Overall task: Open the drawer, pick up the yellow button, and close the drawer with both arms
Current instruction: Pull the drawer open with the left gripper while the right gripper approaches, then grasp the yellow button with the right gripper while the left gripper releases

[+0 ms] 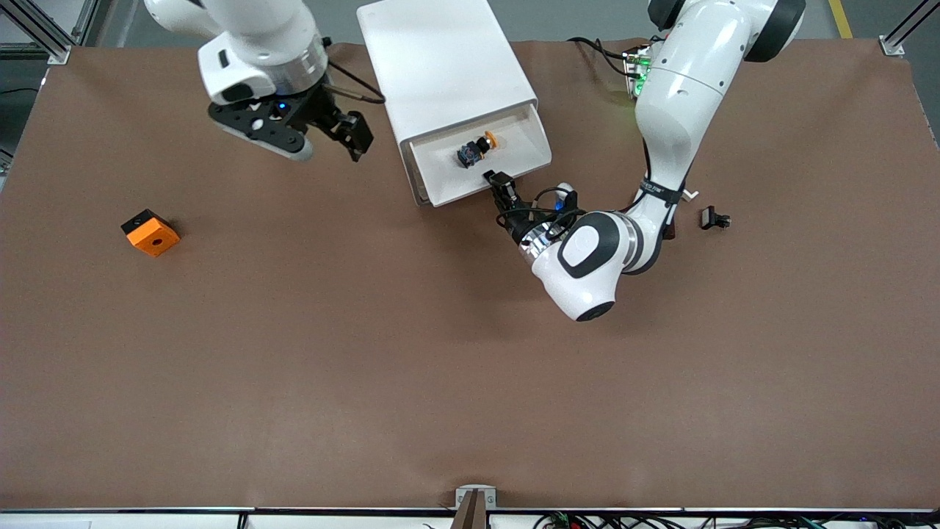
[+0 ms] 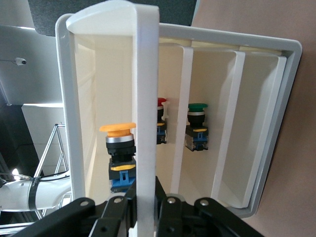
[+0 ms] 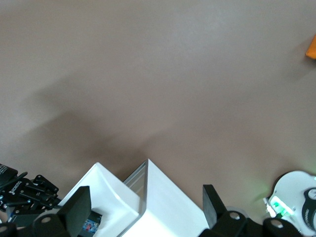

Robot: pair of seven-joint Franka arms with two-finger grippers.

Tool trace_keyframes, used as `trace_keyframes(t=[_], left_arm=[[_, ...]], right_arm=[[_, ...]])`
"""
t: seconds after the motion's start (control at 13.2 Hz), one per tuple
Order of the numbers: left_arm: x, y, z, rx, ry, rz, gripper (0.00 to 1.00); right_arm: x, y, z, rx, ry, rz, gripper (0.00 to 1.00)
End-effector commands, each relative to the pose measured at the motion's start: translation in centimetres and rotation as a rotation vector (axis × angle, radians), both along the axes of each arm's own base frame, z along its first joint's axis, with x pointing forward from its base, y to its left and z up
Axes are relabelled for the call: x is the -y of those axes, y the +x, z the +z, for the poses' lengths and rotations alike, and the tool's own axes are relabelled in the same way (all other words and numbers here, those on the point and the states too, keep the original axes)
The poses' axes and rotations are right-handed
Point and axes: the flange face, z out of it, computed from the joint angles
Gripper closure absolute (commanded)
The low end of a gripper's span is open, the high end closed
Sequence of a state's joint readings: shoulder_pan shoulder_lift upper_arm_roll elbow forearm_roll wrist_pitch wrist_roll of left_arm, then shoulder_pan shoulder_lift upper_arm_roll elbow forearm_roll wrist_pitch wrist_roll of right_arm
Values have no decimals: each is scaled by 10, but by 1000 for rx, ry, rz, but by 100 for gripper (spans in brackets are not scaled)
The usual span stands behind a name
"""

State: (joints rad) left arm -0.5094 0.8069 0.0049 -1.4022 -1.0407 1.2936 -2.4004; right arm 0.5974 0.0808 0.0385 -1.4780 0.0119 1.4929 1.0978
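Left claw [image 1: 493, 178]: pinched narrow on the cream front lip of the drawer [image 1: 481, 165], fingers either side of the thin wall. In the left wrist view the front panel [image 2: 146, 98] runs straight down into the pinch. This grip suits pulling; judged: the drawer is already drawn out far enough to expose its contents, so the opening step looks complete or nearly so.

Button [image 1: 477, 150]: lies on its side inside the open drawer, orange-yellow cap toward the left arm's end, dark body toward the right arm's end. Untouched.

Right claw [image 1: 345, 132]: fingers spread wide, holding nothing, up in the air over the counter [image 1: 367, 353] beside the cabinet, toward the right arm's end. Probably staged for the pick while the left arm steadies the drawer.

Obstacles, judged: the drawer walls are shallow, but the left claw sits just beside the button's line of approach; descent from above looks clearest.

Surroundings: orange square block [image 1: 150, 232] well apart toward the right arm's end; small black clip [image 1: 714, 219] near the left arm.
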Motion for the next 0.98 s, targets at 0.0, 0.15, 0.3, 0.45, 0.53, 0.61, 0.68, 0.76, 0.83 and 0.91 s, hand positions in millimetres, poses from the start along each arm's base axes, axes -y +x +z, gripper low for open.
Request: trace_keyframes(t=[0.0, 0.15, 0.3, 0.45, 0.53, 0.61, 0.68, 0.76, 0.83, 0.91], left_arm=[[-15, 21, -14, 59, 60, 42, 78], [-17, 27, -6, 87, 45, 41, 0], [-16, 38, 9, 127, 34, 46, 0], [-32, 57, 26, 179, 45, 74, 0], [-40, 67, 34, 204, 49, 87, 0], [-50, 77, 39, 232, 56, 101, 0], [-64, 88, 42, 264, 61, 115, 0], [-77, 94, 45, 300, 51, 110, 0], [-92, 101, 48, 348, 47, 96, 0], [-107, 107, 50, 395, 50, 73, 0]], right_arm=[[-8, 4, -5, -43, 45, -106, 0], [-19, 5, -10, -57, 82, -239, 0], [-49, -6, -20, -44, 81, -300, 0], [-75, -13, -33, -40, 84, -333, 0], [-86, -16, -41, -39, 82, -338, 0], [-94, -16, -49, -41, 83, -334, 0], [-101, -17, -60, -52, 73, -311, 0], [-110, -18, -73, -63, 65, -293, 0], [-124, -22, -88, -70, 56, -276, 0], [-141, -31, -102, -73, 49, -251, 0]])
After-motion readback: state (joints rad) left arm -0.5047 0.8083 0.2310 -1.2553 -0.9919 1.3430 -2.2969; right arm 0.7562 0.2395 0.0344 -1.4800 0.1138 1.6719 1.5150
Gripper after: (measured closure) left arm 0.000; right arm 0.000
